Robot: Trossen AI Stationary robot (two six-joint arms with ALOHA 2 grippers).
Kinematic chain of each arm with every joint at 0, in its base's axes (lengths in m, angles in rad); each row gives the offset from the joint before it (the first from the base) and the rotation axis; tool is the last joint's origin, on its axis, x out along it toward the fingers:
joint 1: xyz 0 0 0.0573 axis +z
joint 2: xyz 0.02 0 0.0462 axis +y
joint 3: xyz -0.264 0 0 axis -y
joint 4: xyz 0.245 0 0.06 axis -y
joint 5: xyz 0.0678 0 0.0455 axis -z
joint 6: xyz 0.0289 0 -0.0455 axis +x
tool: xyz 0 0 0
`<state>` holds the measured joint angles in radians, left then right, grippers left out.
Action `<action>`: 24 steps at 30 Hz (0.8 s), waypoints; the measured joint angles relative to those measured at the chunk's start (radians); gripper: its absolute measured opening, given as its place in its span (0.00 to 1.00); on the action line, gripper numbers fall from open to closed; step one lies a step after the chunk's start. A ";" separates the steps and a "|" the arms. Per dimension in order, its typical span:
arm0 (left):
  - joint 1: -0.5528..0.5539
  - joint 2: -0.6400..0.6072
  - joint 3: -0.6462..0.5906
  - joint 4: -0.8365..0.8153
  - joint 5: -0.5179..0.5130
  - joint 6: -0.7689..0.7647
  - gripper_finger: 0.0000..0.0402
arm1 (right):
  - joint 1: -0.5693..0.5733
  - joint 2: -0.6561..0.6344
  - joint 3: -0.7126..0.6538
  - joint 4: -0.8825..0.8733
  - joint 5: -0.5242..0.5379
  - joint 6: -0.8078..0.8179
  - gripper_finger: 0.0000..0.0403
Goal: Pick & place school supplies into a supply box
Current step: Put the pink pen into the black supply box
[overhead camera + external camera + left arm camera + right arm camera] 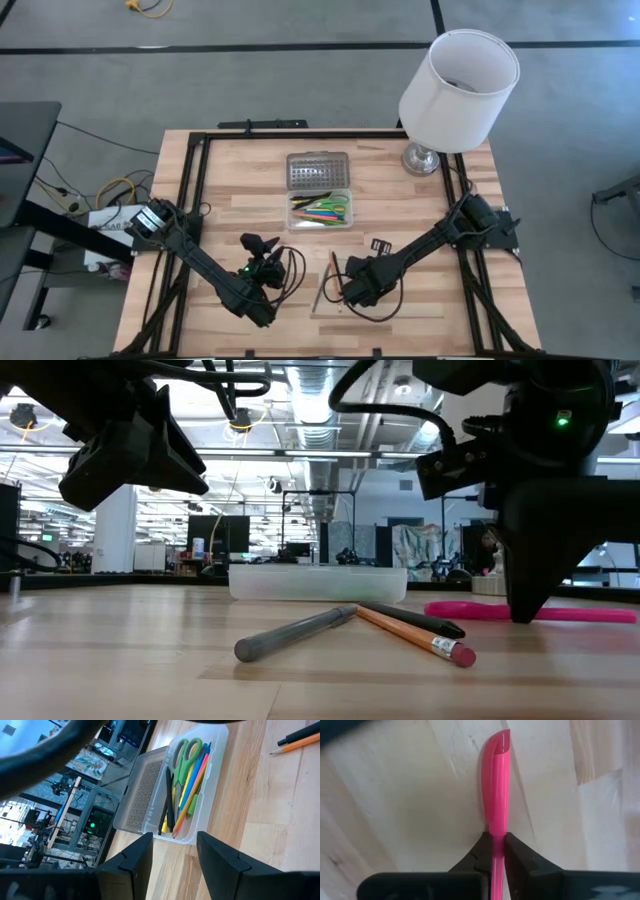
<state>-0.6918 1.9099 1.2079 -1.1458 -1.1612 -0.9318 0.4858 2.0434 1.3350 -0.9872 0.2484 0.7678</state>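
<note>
My right gripper [494, 851] pinches the pink pen [495, 785] on the table [480, 290]; my left gripper [172, 857] waits open near the box [212, 757].

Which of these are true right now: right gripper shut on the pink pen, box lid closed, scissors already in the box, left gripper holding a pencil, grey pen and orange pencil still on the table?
1. The right gripper is shut on the pink pen. True.
2. The box has its lid closed. False: the lid is folded open behind it.
3. The scissors are in the box. True.
4. The left gripper holds a pencil. False: it is open and empty, hovering above the table and facing the box.
5. The grey pen and orange pencil lie on the table. True.
</note>
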 joint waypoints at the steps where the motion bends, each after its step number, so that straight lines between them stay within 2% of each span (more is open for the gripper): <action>1: 0.000 0.000 0.000 0.000 -0.001 0.000 0.37 | 0.000 -0.001 0.000 -0.002 0.006 -0.010 0.04; 5: 0.000 0.000 0.000 0.000 -0.002 0.002 0.37 | -0.003 -0.009 0.005 -0.041 0.022 -0.048 0.03; 16: 0.008 0.000 0.000 -0.007 -0.003 0.005 0.37 | -0.035 -0.013 0.140 -0.202 0.130 -0.139 0.03; 24: 0.008 0.000 -0.001 -0.008 -0.003 0.005 0.37 | -0.150 -0.014 0.227 -0.194 0.250 -0.320 0.03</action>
<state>-0.6834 1.9099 1.2068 -1.1534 -1.1639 -0.9264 0.3358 2.0289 1.5623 -1.1815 0.4988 0.4478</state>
